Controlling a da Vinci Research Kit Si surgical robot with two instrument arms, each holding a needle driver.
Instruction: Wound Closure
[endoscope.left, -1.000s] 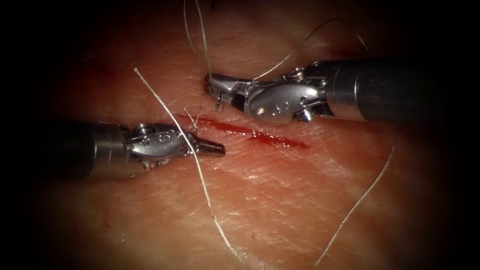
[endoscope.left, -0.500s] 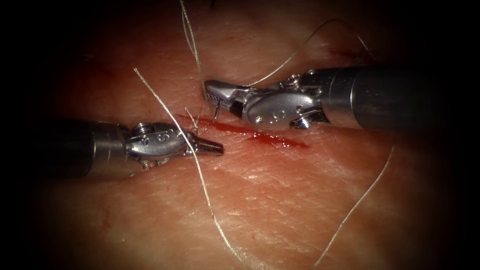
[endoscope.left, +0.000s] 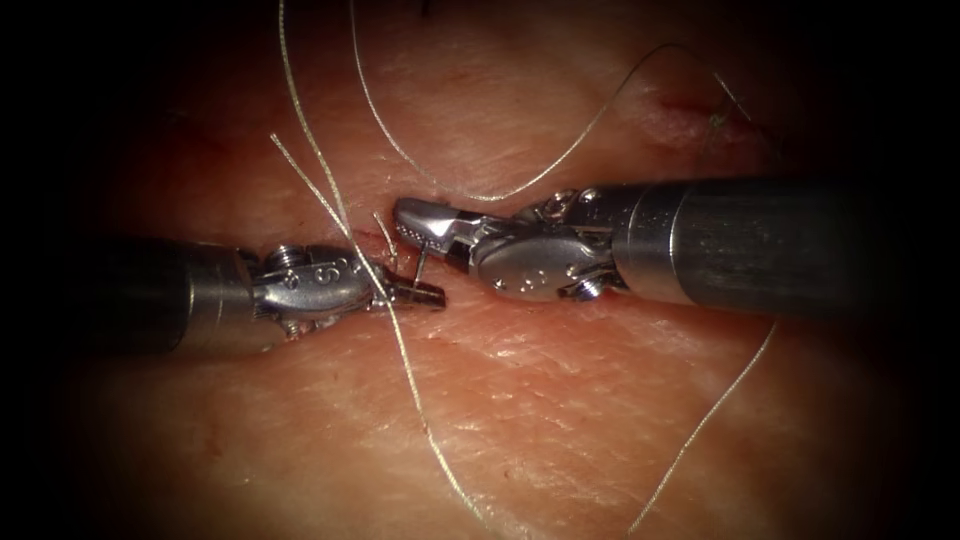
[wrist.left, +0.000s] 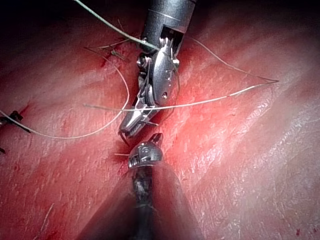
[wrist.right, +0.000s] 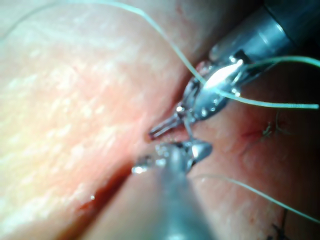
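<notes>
The tissue (endoscope.left: 560, 400) carries everything here. Pale thread (endoscope.left: 420, 400) trails across its surface toward six o'clock, another strand curves off toward five o'clock, and a loop lies toward twelve o'clock.

Thread (endoscope.left: 400, 345) strands across tissue (endoscope.left: 560, 420) around cut.
</notes>
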